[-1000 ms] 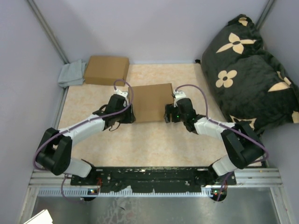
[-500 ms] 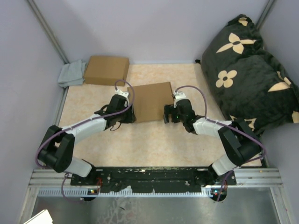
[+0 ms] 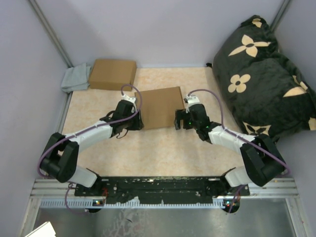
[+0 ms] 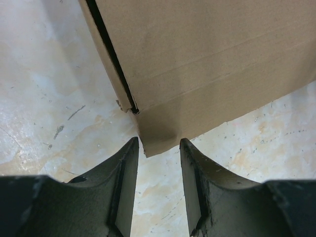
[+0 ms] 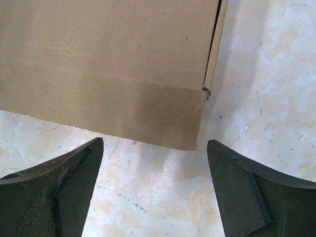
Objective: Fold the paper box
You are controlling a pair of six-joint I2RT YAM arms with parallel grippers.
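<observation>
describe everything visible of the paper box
Plain, unprinted brown cardboard, the paper box lies slightly skewed on the table. Faint creases cross it, a dark slit runs along each side, and a darker strip below a crease forms its near edge. One near corner pokes into the open left gripper; the right gripper is open just short of the other.

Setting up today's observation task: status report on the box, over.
Left fingers open, paper box corner between them. Right fingers open wide at other near corner. Box resting on table. Spare carton far left, clear of it.
</observation>
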